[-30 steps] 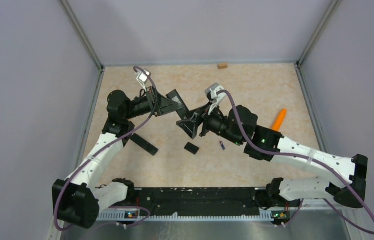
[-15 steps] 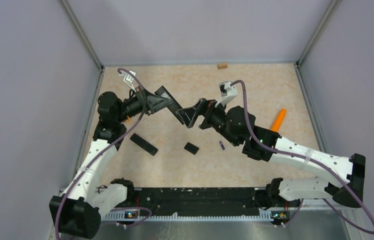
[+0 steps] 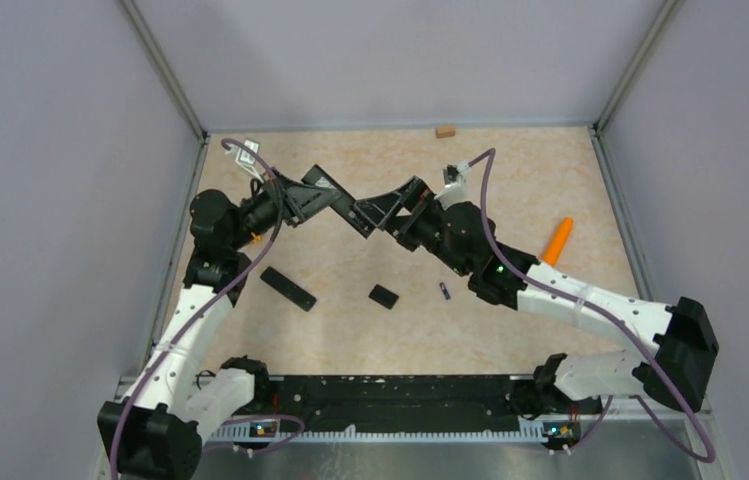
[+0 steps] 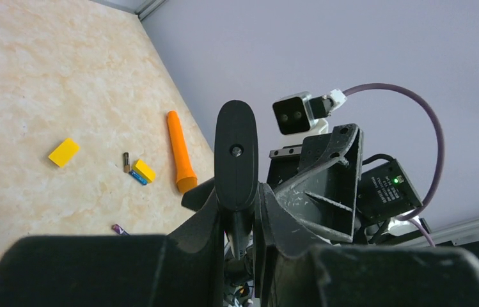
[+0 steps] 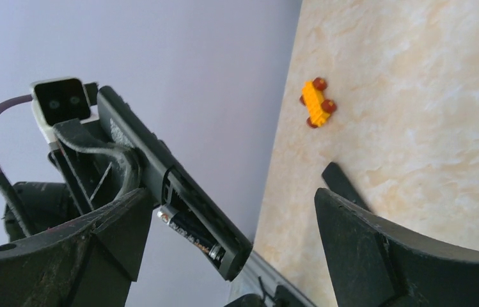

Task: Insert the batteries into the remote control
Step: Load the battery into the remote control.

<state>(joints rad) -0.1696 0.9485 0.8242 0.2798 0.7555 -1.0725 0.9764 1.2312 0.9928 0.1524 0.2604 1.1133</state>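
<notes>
Grip: left jaws clenched on the remote control (image 4: 236,150), holding it aloft, its long axis slanting out toward the right arm.
Other side: right jaws spread wide and empty, straddling the remote control's free end; no contact that the wrist view shows.
Loaded: one seated battery (image 5: 190,235) lies lengthwise in the open bay, between the right jaws.
Next up: loose battery (image 3: 443,291) on the bench (image 3: 520,180), below and behind the right jaws, back toward that arm's base.
Its axis: too small to call.
Nearer arm: the right, by my reading, and it is the free one.
</notes>
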